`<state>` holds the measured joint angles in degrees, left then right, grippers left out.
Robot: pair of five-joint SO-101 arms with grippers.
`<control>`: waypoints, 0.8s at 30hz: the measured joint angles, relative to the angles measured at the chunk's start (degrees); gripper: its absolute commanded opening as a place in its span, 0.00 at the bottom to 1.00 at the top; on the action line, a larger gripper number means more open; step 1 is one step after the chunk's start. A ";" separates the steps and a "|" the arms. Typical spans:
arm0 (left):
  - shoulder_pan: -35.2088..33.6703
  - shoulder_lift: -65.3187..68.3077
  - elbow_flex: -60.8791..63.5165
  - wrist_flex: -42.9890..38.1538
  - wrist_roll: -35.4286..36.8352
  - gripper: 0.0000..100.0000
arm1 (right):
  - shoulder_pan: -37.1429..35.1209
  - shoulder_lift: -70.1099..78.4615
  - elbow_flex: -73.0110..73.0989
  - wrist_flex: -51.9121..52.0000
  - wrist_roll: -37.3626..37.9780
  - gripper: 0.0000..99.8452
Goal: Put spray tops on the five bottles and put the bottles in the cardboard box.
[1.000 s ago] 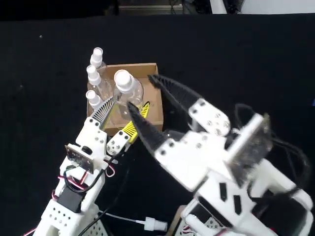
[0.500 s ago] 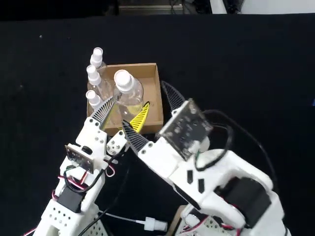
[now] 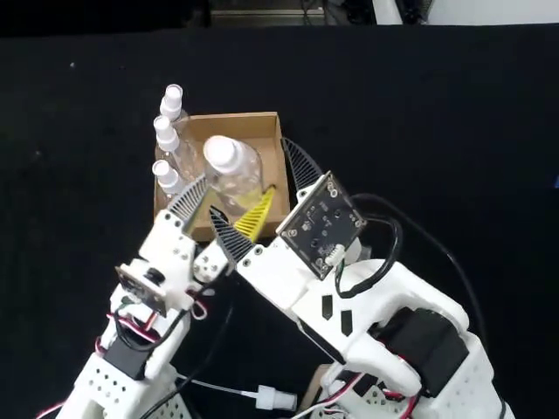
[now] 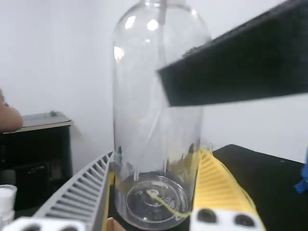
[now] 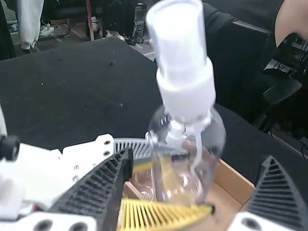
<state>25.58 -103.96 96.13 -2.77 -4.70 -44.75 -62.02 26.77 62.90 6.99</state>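
While the left gripper (image 3: 229,196) clamps the capped bottle (image 3: 232,170) over the box (image 3: 236,118), the right gripper (image 3: 251,179) sits open astride it. We fear a finger clips the top, tipping it into its neighbours (image 3: 166,135).

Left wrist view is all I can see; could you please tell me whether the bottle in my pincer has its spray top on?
Observer: Yes, the bottle carries a white spray top.
Operator: Thank you. What is the black bar crossing my picture?
Observer: A finger of the right pincer, which is open, one finger on each side of the bottle.
Operator: Where is the bottle relative to the box?
Observer: From above it lies within the outline of the cardboard box, beside three other topped bottles.
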 measured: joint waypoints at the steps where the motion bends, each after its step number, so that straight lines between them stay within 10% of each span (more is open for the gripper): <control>1: 0.97 0.00 0.00 0.00 0.00 0.09 | 0.00 0.00 0.00 0.00 0.00 0.34; 24: 5.89 -0.70 0.00 3.34 0.18 0.09 | 0.35 -0.44 0.00 0.00 0.26 0.05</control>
<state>31.47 -104.66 96.13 0.57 -4.53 -44.40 -62.46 26.77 62.90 7.25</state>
